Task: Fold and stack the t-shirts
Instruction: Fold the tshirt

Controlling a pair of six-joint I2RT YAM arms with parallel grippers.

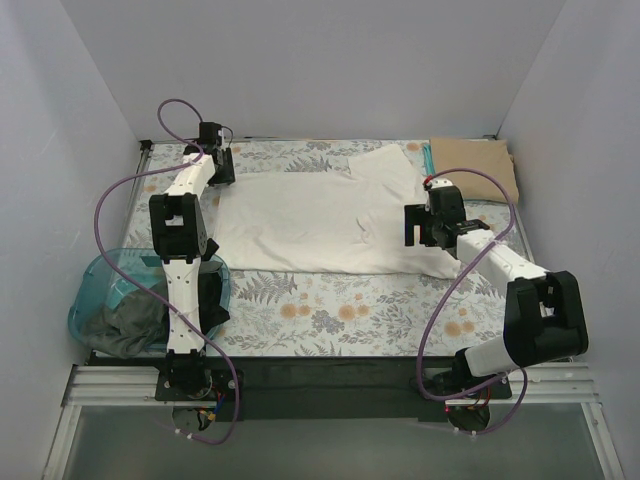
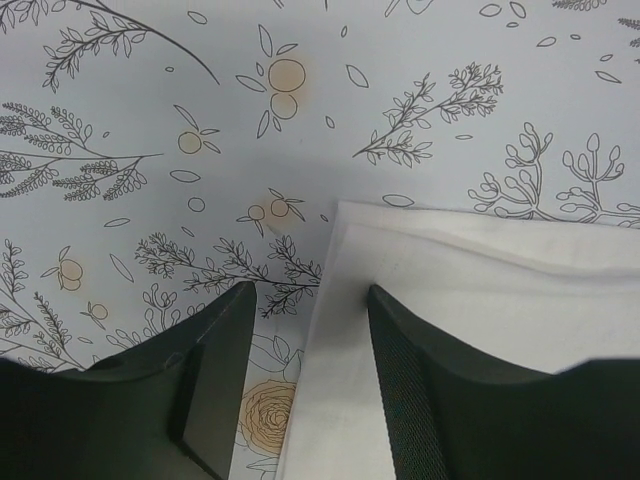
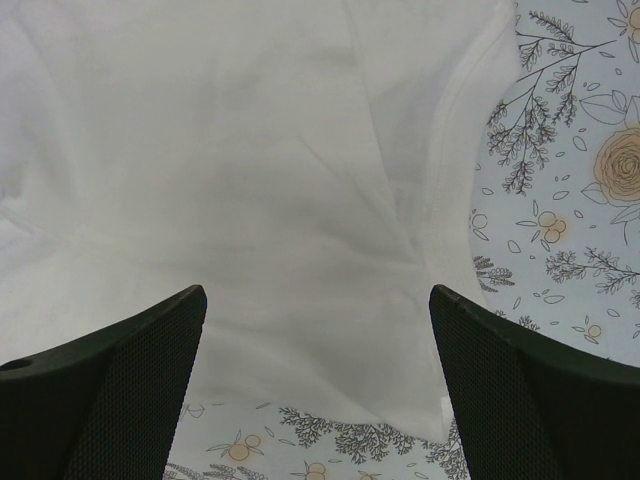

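Left pincer [image 2: 310, 293] straddles the cream-white t-shirt [image 1: 300, 220] corner, partly spread; right pincer [image 3: 317, 295] gapes wide above it

A cloth with leaves and orange flowers [image 1: 330, 300] covers the desk [image 1: 330, 370]. A see-through teal basket [image 1: 100, 280] sits at the near left corner. Plain grey walls [image 1: 300, 60] stand around.

Left arm [image 1: 180, 280] hides part of basket [image 1: 95, 285] and dark shirts [image 1: 120, 328]. Teal sliver [image 1: 427, 157] beside tan shirt [image 1: 478, 162] unidentifiable.
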